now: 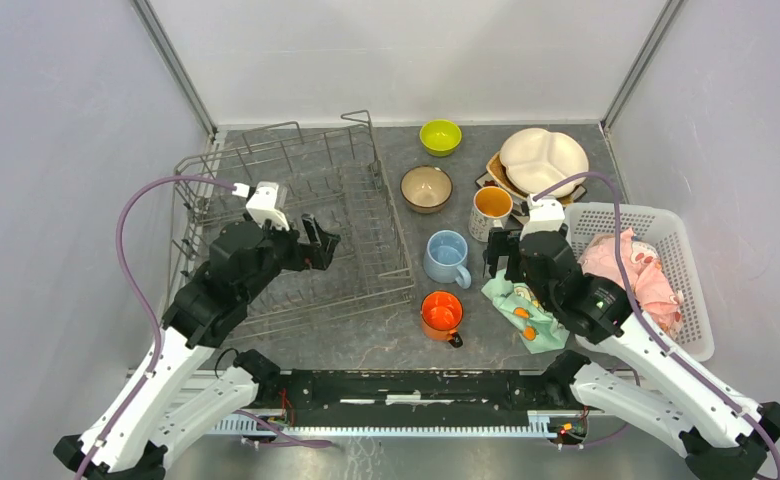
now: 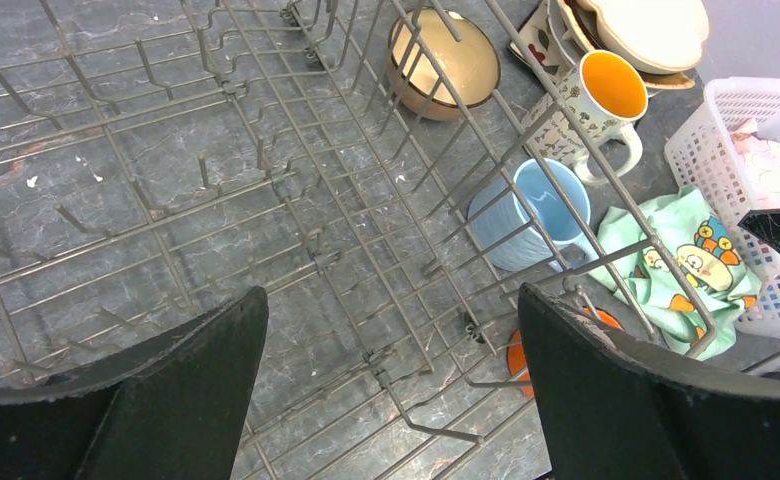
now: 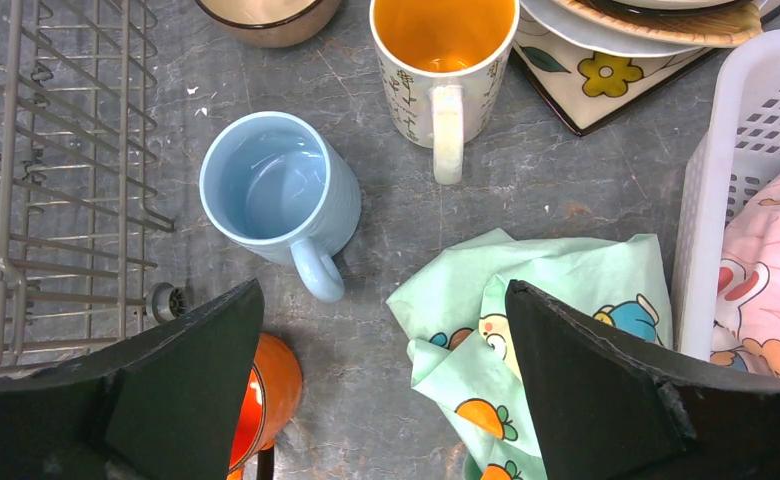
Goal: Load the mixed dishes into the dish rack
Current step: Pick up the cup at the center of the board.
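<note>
Grey wire dish rack (image 1: 358, 205), upright tines, light-blue mug (image 1: 447, 258) alongside — left pincer (image 2: 391, 293) and right pincer (image 3: 381, 286) agape

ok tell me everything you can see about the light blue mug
The light-blue mug looks like glossy glazed ceramic, with faint vertical ribs on its wall and one loop handle. It stands upright, mouth up, and is empty. It sits on the grey table just right of the dish rack, with the white patterned mug behind it, the orange mug in front and the teal cloth to its right. Its handle points toward the near edge. Only the table touches it.
</note>
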